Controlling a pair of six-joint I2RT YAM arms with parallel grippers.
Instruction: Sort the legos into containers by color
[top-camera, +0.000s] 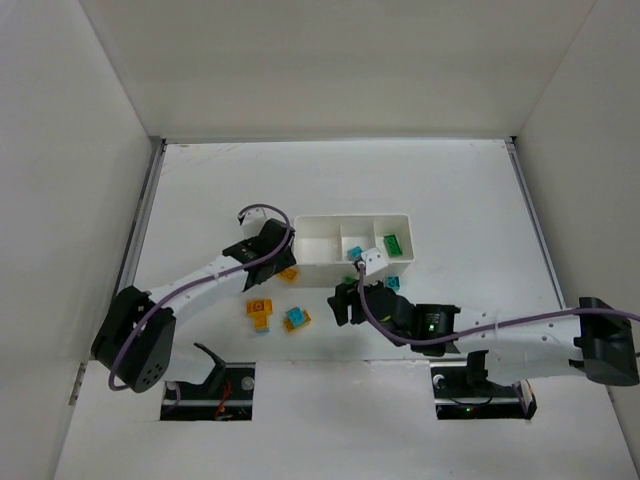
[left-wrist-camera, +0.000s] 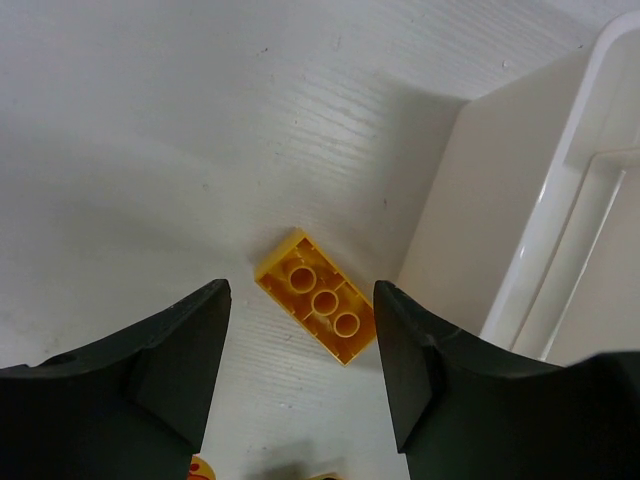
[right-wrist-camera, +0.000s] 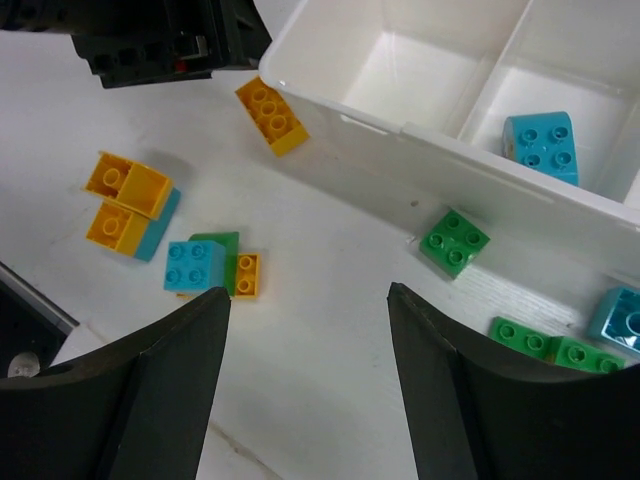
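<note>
White tray (right-wrist-camera: 345, 112), orange-yellow brick (left-wrist-camera: 318, 296), cyan brick (right-wrist-camera: 541, 146), green brick (right-wrist-camera: 454, 241), white table (left-wrist-camera: 150, 120)

The white worktop (top-camera: 440, 190) is carrying the tray (top-camera: 320, 268). An orange brick (left-wrist-camera: 316, 297) is lying beside its corner, an orange-and-cyan cluster (top-camera: 260, 312) and a mixed cluster (top-camera: 297, 319) nearby, and a green brick (right-wrist-camera: 454, 241) by its near wall.

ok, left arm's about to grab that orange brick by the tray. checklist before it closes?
1. left gripper open: ok.
2. orange brick between its jaws: ok.
3. Brick square to the jaws: not ok, it lies diagonally.
4. Finger clearance from the tray wall: cannot tell.
5. right gripper open, empty, apart from the brick: ok.
6. end compartment nearest the brick empty: ok.
</note>
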